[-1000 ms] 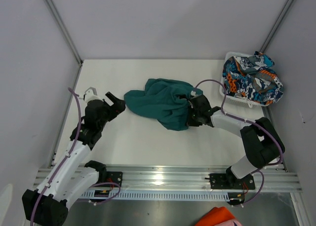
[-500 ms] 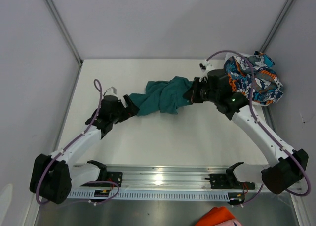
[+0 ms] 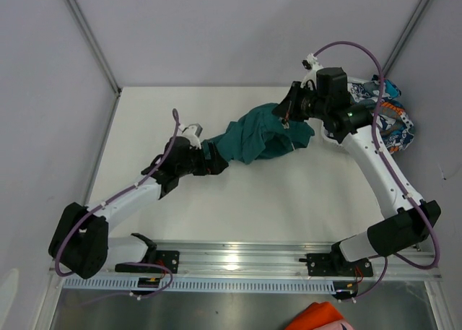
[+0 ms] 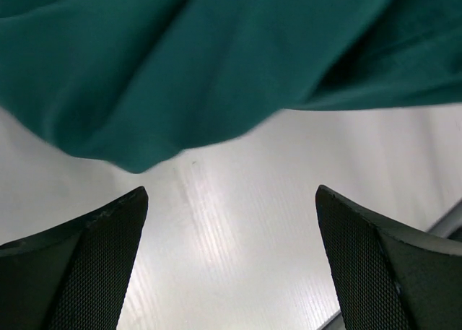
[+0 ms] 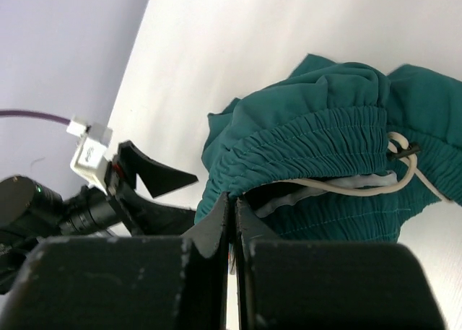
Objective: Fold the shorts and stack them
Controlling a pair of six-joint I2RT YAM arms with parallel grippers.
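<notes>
- Plain dark teal-green shorts (image 3: 261,133) of soft fabric sit bunched mid-counter. They stretch on a slant between the two arms, with the gathered elastic waistband end at upper right.
- A pale drawstring (image 5: 404,160) loops out of the waistband.
- The right gripper (image 3: 287,115) is closed tight, pinching the waistband edge of the dark teal-green shorts.
- The left gripper (image 3: 214,162) is at the lower-left end of the shorts, fingers spread wide with nothing between them. Teal fabric hangs just ahead of its tips, over the bare white counter (image 3: 289,193).
- Busy orange, blue, white and navy print shorts (image 3: 399,128) are heaped at the far right edge, partly behind the right arm.
- A plain orange cloth (image 3: 317,317) shows at the bottom edge, off the counter.
</notes>
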